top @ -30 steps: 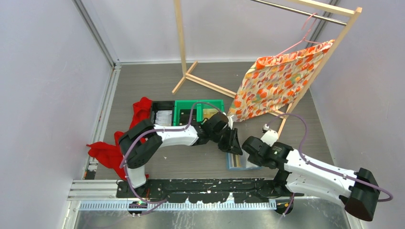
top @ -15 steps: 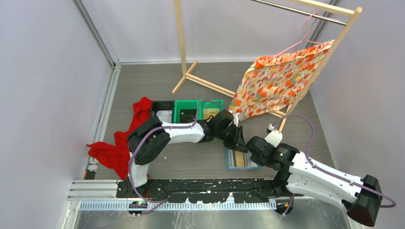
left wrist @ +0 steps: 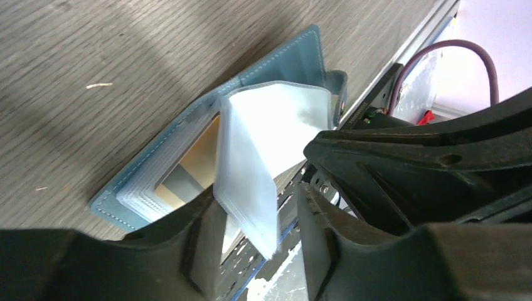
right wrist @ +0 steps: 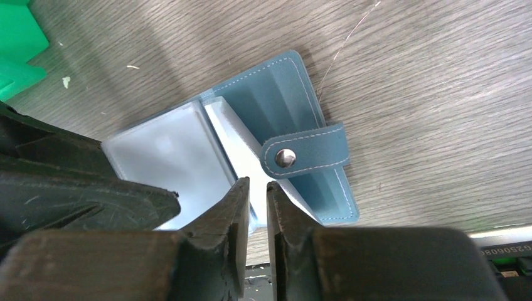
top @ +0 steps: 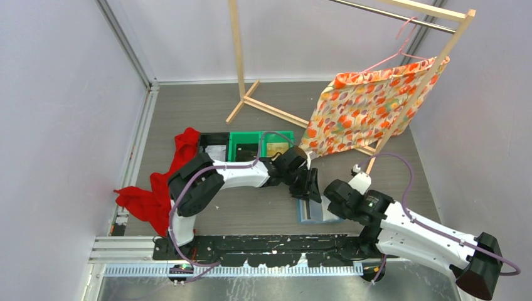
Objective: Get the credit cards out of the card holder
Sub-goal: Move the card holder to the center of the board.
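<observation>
The card holder [top: 312,211] lies open on the table near the front edge, slate-blue with a snap tab [right wrist: 305,155]. Its clear inner leaves [left wrist: 263,144] stand up from the spine. My left gripper [left wrist: 257,216] is open and straddles one raised leaf, which leans on the left finger and stays clear of the right one. In the pocket window underneath, a tan credit card [left wrist: 182,180] with a grey stripe shows. My right gripper [right wrist: 257,188] comes in from the other side. Its jaws are only a narrow gap apart, with the tips at the edge of a pale leaf [right wrist: 235,141].
Green bins [top: 260,145] and a black bin [top: 213,149] stand behind the left arm; one green corner [right wrist: 19,44] shows in the right wrist view. A red cloth [top: 150,194] lies at the left. A wooden rack [top: 251,94] with a patterned cloth [top: 370,110] stands behind.
My left gripper stayed over the holder and its jaws opened wider around the raised leaf. The right gripper's jaws parted a little. The patterned cloth swung slightly to the right.
</observation>
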You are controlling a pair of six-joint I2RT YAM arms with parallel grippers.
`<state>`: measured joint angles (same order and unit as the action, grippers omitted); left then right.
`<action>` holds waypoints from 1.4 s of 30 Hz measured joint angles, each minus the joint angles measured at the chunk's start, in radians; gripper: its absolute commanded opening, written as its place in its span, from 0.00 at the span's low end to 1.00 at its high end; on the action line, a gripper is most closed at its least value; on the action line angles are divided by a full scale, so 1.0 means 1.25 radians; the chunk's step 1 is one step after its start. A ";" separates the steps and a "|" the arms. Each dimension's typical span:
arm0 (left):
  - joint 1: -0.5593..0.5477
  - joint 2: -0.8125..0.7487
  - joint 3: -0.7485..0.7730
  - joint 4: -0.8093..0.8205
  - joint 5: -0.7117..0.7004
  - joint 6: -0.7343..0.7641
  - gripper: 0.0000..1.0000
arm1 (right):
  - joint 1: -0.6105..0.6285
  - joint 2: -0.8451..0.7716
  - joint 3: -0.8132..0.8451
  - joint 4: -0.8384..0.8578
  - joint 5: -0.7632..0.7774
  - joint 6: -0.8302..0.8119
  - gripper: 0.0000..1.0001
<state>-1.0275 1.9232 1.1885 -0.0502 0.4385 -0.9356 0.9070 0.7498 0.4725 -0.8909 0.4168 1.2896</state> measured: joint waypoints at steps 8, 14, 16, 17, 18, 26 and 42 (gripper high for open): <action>0.000 -0.005 -0.004 -0.016 -0.016 0.007 0.16 | -0.002 -0.029 0.000 0.026 -0.016 -0.023 0.40; -0.001 -0.007 -0.008 -0.018 -0.015 0.005 0.01 | -0.003 0.007 0.000 0.073 -0.049 -0.063 0.41; -0.001 -0.012 -0.010 -0.019 -0.016 0.004 0.01 | -0.003 0.022 0.000 0.081 -0.055 -0.068 0.41; -0.001 -0.016 -0.012 -0.022 -0.019 0.005 0.01 | -0.003 0.023 0.000 0.085 -0.056 -0.069 0.41; -0.001 -0.022 -0.016 -0.028 -0.023 0.007 0.01 | -0.003 0.023 0.000 0.088 -0.056 -0.069 0.41; -0.001 -0.127 -0.061 -0.147 -0.078 0.065 0.01 | -0.005 0.080 0.000 0.141 -0.085 -0.063 0.32; 0.005 -0.301 -0.168 -0.339 -0.206 0.088 0.37 | -0.005 0.222 0.035 0.297 -0.172 -0.089 0.10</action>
<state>-1.0206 1.5471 0.9783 -0.4740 0.1814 -0.8253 0.9012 1.0279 0.5167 -0.5194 0.2024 1.1782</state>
